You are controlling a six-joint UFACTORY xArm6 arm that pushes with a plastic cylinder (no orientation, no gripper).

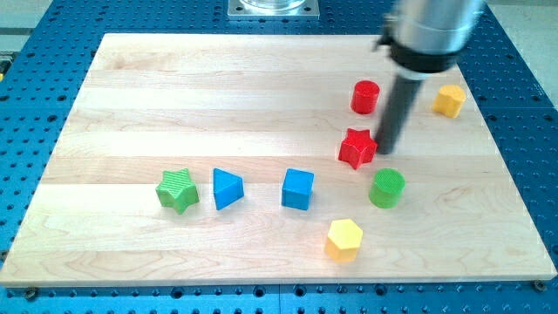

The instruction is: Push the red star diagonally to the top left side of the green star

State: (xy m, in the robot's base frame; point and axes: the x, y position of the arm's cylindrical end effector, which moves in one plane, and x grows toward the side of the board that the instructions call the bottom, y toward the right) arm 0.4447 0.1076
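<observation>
The red star (357,147) lies right of the board's middle. The green star (178,189) lies far to its left, at the lower left of the board. My tip (384,151) is at the red star's right edge, touching it or nearly so. The dark rod rises from there toward the view's top, under the arm's grey end.
A blue triangle (227,188) and a blue cube (298,189) lie between the two stars, lower down. A green cylinder (386,188) is just below the red star, a yellow hexagon (343,239) lower. A red cylinder (365,97) and a yellow block (450,100) lie above.
</observation>
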